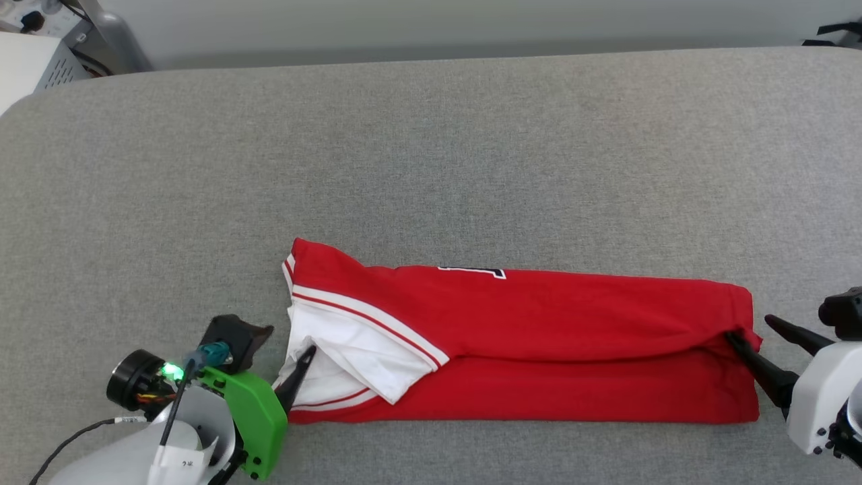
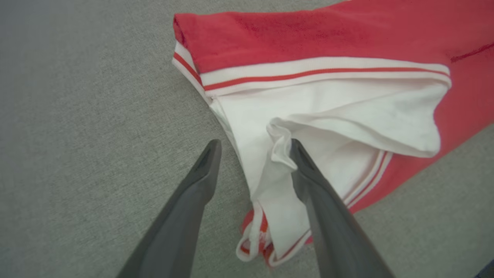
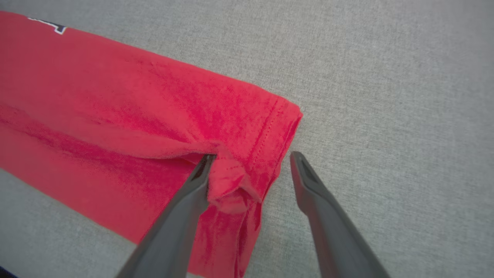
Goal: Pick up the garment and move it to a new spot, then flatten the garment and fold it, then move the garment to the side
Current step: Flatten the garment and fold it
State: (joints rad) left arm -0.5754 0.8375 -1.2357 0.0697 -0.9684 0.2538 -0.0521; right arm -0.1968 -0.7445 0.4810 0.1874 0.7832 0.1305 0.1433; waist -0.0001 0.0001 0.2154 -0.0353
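The garment lies on the grey pad as a long narrow band, folded lengthwise, its long axis running straight across the head view from the robot's left to its right; the white sleeve and striped trim are at the left end, the hem at the right end, and the print peeps out along the far edge. Each arm has one end to itself, so neither needs to reach. The left gripper is spread wide at the sleeve end; one finger rests on the white cloth beneath a small curl of it, and the other is over bare pad just outside the edge. The right gripper is likewise parted at the hem corner; one finger is tucked into the mouth of the fold with a lump of red cloth against it, and the other is over bare pad just beyond the hem; neither clamps anything. Both wrists sit low and near the robot, fingers angled up and inward along the band toward each other. The lengthwise fold looks done; the next move probably needs both to pinch their ends, and the thin layers could slip apart unless each bite takes the whole stack.
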